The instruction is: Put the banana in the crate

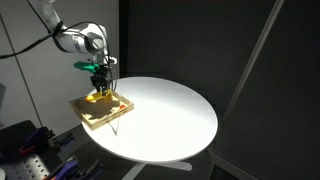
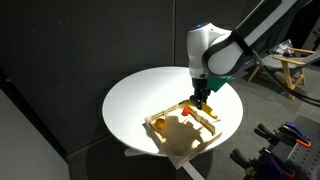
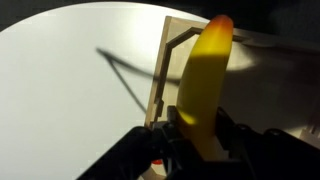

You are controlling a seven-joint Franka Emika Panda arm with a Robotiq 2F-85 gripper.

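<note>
The jaws are clamped tight on the banana, one on each side of its near end in the wrist view. The yellow banana is held just over the crate, and its far end pokes out past the crate's thin wooden rim. Under the crate is the round white worktop, with the crate close to its edge.

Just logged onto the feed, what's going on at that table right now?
The gripper has its jaws closed on the small curved yellow banana. It holds the banana low over the shallow light-wood crate, which sits at the edge of the round white table. The banana is not yet released, so the drop into the crate is not done.
</note>
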